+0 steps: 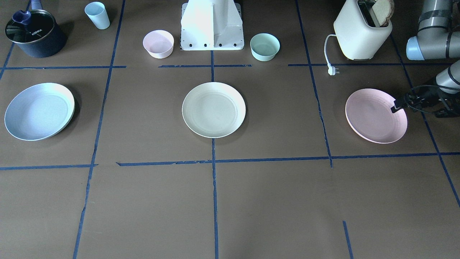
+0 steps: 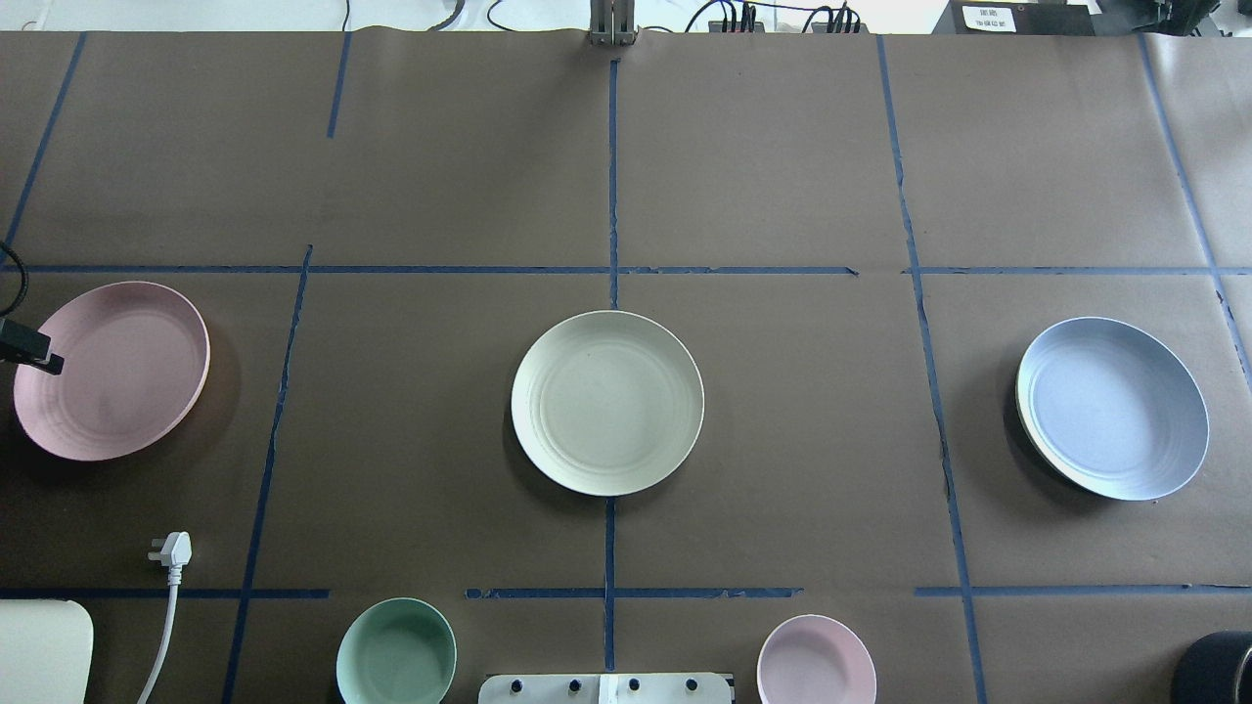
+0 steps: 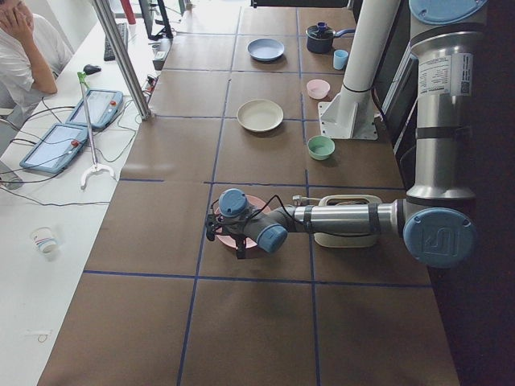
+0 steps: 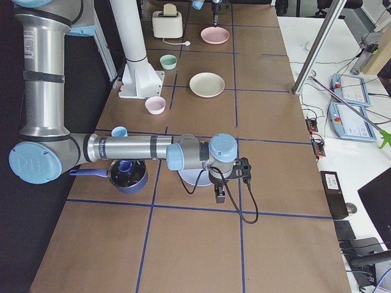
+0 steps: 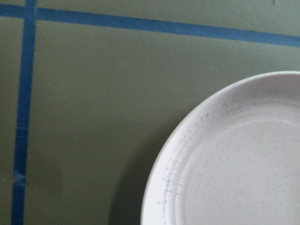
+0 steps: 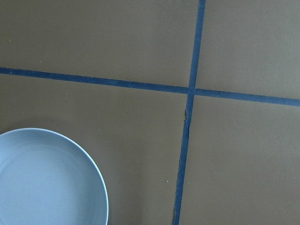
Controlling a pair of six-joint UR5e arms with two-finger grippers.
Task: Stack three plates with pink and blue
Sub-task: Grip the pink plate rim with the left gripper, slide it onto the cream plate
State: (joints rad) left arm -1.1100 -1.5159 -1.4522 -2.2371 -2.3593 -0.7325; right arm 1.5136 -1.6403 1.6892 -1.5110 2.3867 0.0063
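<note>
Three plates lie apart in a row on the brown table. The pale pink plate [image 1: 375, 117] is on my left side [image 2: 112, 372]. The cream-white plate [image 1: 214, 109] is in the middle [image 2: 606, 403]. The pale blue plate [image 1: 38, 111] is on my right side [image 2: 1113, 409]. My left gripper [image 1: 395, 107] hovers over the pink plate's outer rim; one black finger shows in the overhead view [image 2: 39, 357], and it is wide open. The left wrist view shows the pink plate's rim [image 5: 225, 159]. My right gripper [image 4: 220, 194] hangs at the blue plate's edge [image 6: 47, 178]; it is open.
A pink bowl [image 1: 158, 43] and a mint-green bowl [image 1: 265, 46] flank the white robot base [image 1: 212, 25]. A toaster [image 1: 361, 32] with bread and a loose plug [image 1: 333, 70] stand behind the pink plate. A dark pot [image 1: 34, 34] and a blue cup [image 1: 97, 15] stand behind the blue plate.
</note>
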